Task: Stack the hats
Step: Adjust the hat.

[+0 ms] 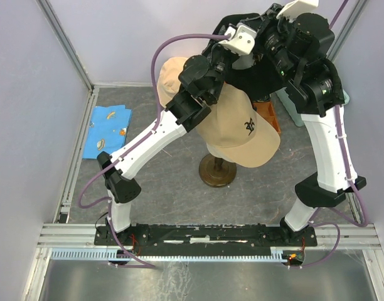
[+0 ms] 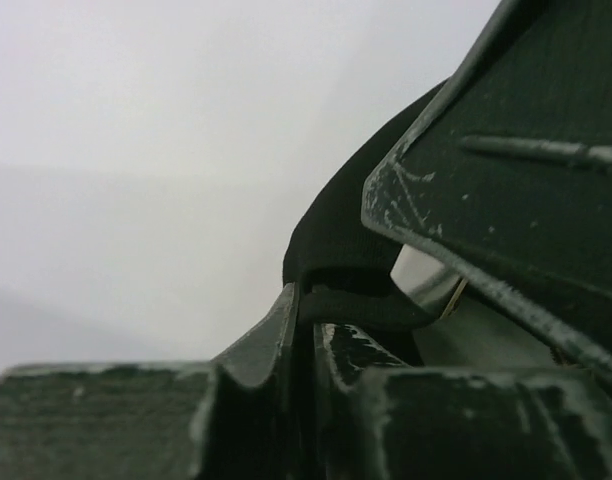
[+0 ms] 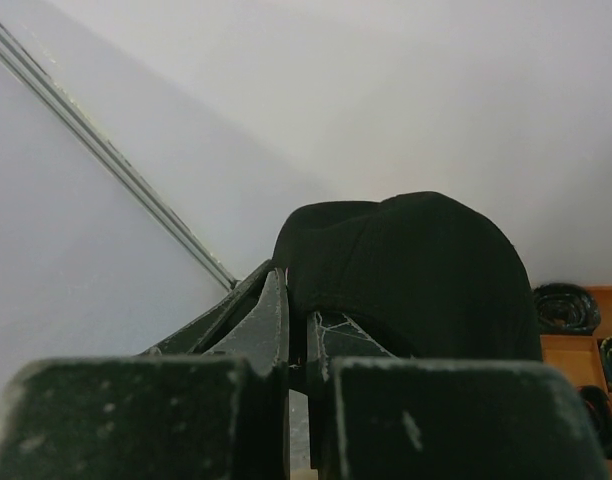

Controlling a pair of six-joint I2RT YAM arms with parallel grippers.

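A tan cap with a black emblem (image 1: 242,128) sits on a mannequin head, above the brown stand (image 1: 218,170) in the middle of the floor. Both arms reach over it and hold a black cap (image 1: 258,78) up between them at the back. In the left wrist view my left gripper (image 2: 311,325) is shut on a black edge strip of the black cap (image 2: 356,230). In the right wrist view my right gripper (image 3: 296,320) is shut on the rim of the black cap (image 3: 416,270), whose crown bulges just beyond the fingers. The mannequin head itself is hidden under the tan cap.
A blue patterned cloth (image 1: 107,128) lies on the floor at the left wall. A teal tub (image 1: 293,106) and an orange-brown tray (image 1: 270,116) stand at the back right, behind the right arm. The right wrist view shows a wooden box (image 3: 571,350) holding dark items.
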